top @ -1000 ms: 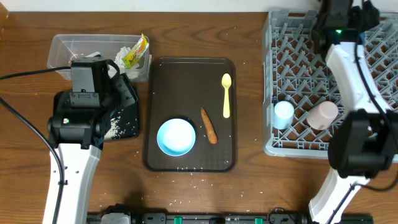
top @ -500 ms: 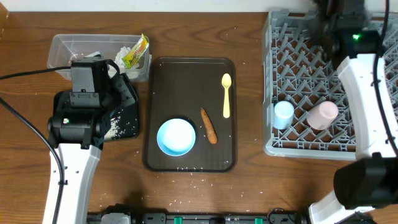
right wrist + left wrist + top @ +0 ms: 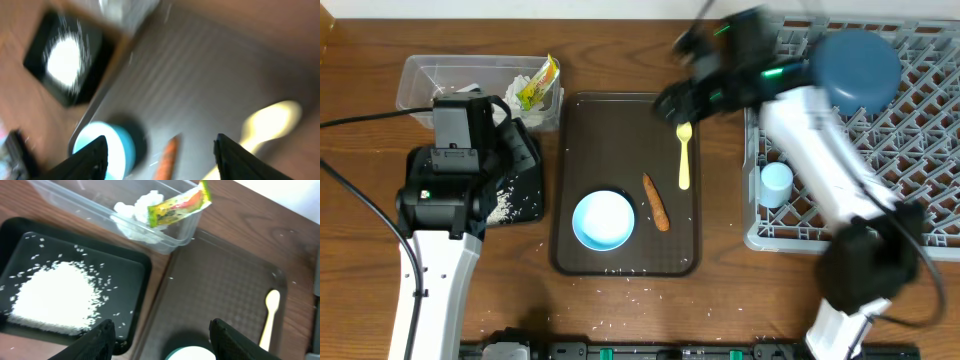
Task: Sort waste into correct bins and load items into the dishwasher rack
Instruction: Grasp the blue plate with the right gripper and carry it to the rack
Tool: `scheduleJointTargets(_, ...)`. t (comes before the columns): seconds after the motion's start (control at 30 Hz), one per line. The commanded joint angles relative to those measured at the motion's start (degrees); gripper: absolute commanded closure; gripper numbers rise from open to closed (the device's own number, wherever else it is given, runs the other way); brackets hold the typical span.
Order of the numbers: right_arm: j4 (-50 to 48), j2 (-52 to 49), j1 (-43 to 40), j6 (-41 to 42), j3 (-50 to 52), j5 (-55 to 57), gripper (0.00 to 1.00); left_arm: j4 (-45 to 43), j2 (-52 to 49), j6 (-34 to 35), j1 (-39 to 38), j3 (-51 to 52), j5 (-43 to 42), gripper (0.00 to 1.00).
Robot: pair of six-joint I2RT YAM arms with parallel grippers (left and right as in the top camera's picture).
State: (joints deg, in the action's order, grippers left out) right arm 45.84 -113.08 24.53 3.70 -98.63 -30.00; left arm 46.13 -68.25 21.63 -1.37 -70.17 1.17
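At far left of the table you have the clear tub, holding crumpled white tissue and the yellow-green wrapper, which pokes up over its right-hand wall; just near of it, the black tray with a heap of rice grains, stray grains lying on the wood around it; your left gripper hangs where the black tray meets the brown serving tray, pincer released and wide, nothing between the fingers; on the serving tray, centre: light-blue bowl at near left; orange carrot piece just beside it on the right; yellow spoon farther right, bowl end pointing far; your right gripper, motion-blurred, is above the tray's far right part by the spoon, fingers spread and empty; at right, the grey dishwasher rack, with the dark-blue plate in its far part, standing or lying you cannot tell from above, and the small blue cup at its near-left corner.
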Motion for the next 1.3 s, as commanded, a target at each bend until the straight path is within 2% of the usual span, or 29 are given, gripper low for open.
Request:
scheduleJointTargets(0.0,2.1,-4.2,6.0,6.6,0.9,2.4,0.39,0.8,-0.2,-0.1,1.8,-0.8,2.5,0.37)
scheduleJointTargets(0.27,7.6,-8.7,14.4,7.6,0.9,7.6,0.44,3.6,-0.2,-0.1,4.9,-0.8,2.6,0.37)
scheduleJointTargets(0.37,9.0,-9.4,16.7,8.0,1.2,12.0,0.5,4.2,-0.2,-0.1,5.6,-0.8,2.6,0.37)
scheduleJointTargets(0.6,5.7,-9.9,19.6,9.1,5.2,18.1,0.6,4.4,-0.2,-0.1,5.7,-0.8,2.5,0.37)
scheduleJointTargets(0.73,3.0,-9.9,19.6,9.6,7.7,18.1,0.72,4.5,-0.2,-0.1,5.7,-0.8,2.5,0.37)
scheduleJointTargets(0.83,2.8,-9.9,19.6,9.6,7.8,18.2,0.94,4.7,-0.2,-0.1,5.7,-0.8,2.5,0.37)
scheduleJointTargets(0.87,2.5,-9.9,19.6,9.6,7.8,18.2,0.99,4.7,-0.2,-0.1,5.7,-0.8,2.5,0.37)
scheduleJointTargets(1.07,1.9,-8.5,18.2,9.6,5.6,18.8,0.99,6.0,-0.2,-0.1,5.7,-0.8,2.5,0.36)
scheduleJointTargets(1.1,2.3,-7.7,17.4,9.6,4.6,20.0,0.99,6.4,-0.2,-0.1,5.7,-0.8,2.5,0.34)
scheduleJointTargets(1.13,2.8,-6.7,16.5,9.6,3.6,21.5,0.99,6.7,-0.2,-0.1,5.7,-0.8,2.5,0.26)
scheduleJointTargets(1.27,5.0,-2.2,11.4,9.6,-2.3,32.5,0.99,7.2,-0.2,-0.1,5.7,-0.8,2.5,0.15)
